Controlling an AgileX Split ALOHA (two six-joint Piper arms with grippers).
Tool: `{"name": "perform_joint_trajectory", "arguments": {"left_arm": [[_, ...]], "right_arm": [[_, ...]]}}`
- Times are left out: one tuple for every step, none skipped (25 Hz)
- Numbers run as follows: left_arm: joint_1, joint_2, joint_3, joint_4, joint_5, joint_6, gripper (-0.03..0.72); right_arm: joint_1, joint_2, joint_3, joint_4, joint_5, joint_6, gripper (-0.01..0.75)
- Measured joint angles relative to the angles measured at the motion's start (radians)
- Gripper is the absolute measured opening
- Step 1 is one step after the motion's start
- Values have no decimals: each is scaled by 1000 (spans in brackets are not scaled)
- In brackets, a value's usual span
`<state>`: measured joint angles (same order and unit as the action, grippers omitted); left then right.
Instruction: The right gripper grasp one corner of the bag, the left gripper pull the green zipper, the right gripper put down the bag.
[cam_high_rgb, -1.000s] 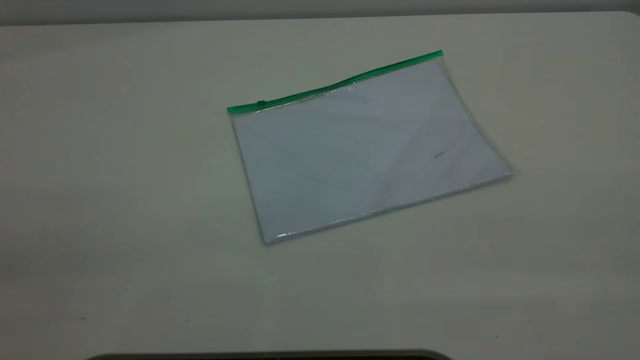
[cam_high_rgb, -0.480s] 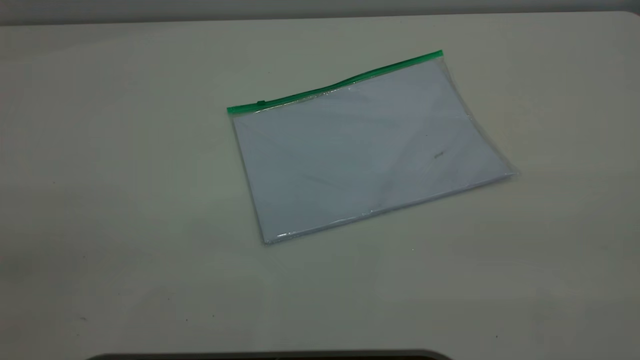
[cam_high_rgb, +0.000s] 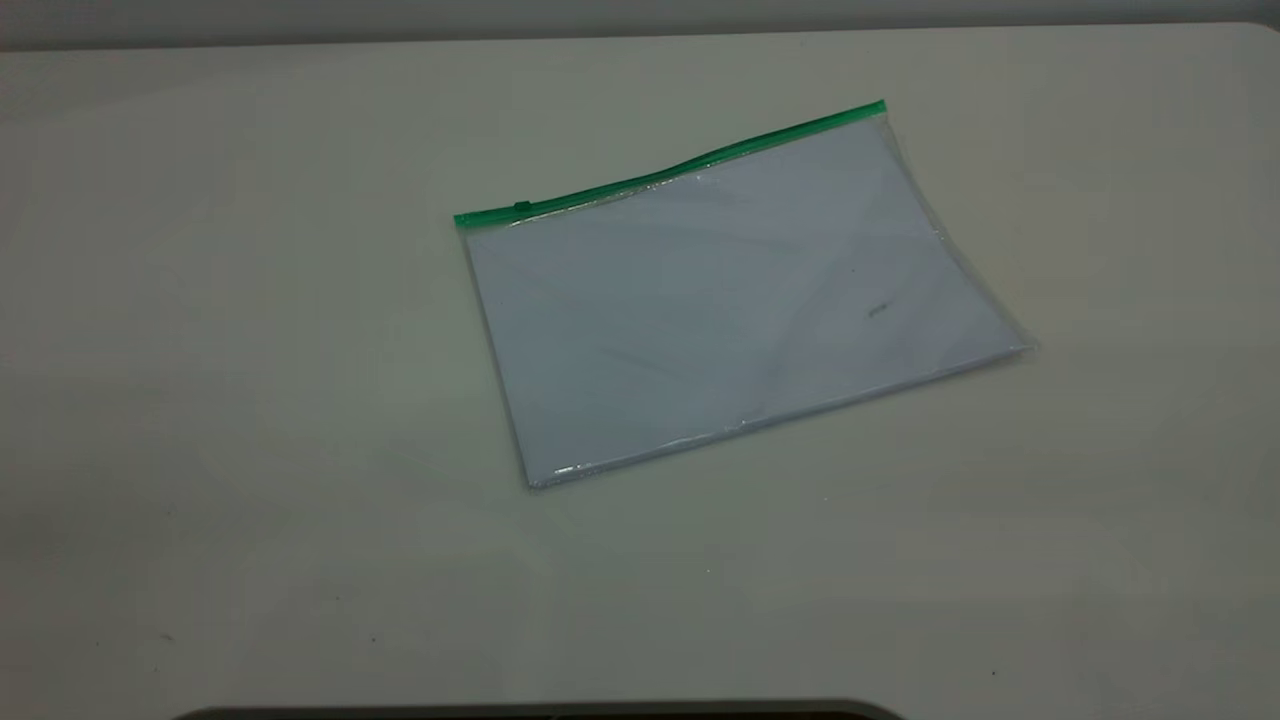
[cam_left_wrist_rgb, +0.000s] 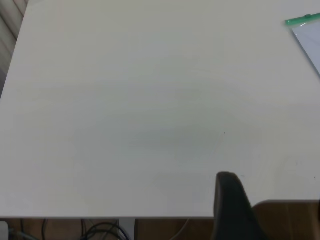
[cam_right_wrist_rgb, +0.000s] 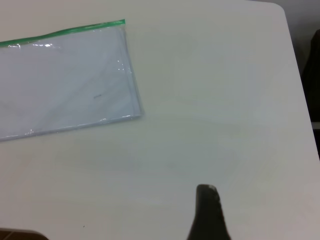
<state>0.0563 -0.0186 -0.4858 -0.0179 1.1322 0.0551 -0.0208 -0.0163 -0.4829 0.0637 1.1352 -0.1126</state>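
Observation:
The bag, a clear flat pouch with white sheets inside, lies flat on the pale table. The green zipper runs along its far long edge, with the darker slider tab near the left end. The bag's corner at the strip's right end rests on the table. Neither gripper shows in the exterior view. A black part of my left gripper shows in the left wrist view, far from the bag's corner. A black part of my right gripper shows in the right wrist view, apart from the bag.
The table's near edge shows in the left wrist view, with cables below it. The table's right edge shows in the right wrist view with a dark object beyond it. A dark curved rim lies at the exterior view's bottom.

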Motion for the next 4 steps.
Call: {"name": "perform_joint_trajectory", "arguments": {"left_arm": [[0,0,0,0,0,0,466],[0,0,0,0,0,0,466],[0,0,0,0,0,0,466],[0,0,0,0,0,0,466]], "right_arm": [[0,0,0,0,0,0,591],[0,0,0,0,0,0,591],[0,0,0,0,0,0,591],[0,0,0,0,0,0,591]]}}
